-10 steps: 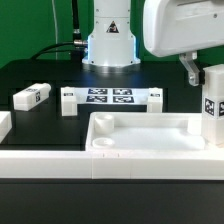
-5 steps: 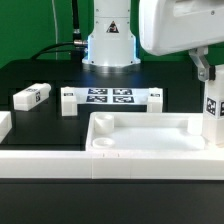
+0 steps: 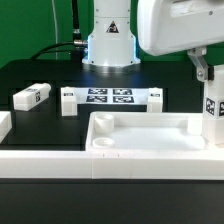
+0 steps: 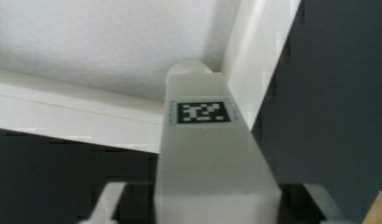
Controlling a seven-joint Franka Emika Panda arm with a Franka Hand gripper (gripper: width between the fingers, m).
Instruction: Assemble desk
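The white desk top [image 3: 140, 125], a wide rimmed tray, lies at the front of the black table. My gripper [image 3: 208, 75] is at the exterior view's right, shut on a white tagged leg [image 3: 213, 108]. It holds the leg upright at the tray's right end. In the wrist view the leg [image 4: 209, 140] runs out between my two fingers [image 4: 120, 200], its tip over a corner of the desk top [image 4: 99, 50]. Whether the leg touches the tray cannot be told. A second leg [image 3: 32, 96] lies loose at the left.
The marker board [image 3: 110, 97] lies in the middle of the table, with a small white block [image 3: 67, 100] at each end. The robot base [image 3: 108, 40] stands behind it. Another white part [image 3: 4, 125] shows at the left edge.
My gripper has closed on the leg. Nothing else has moved.
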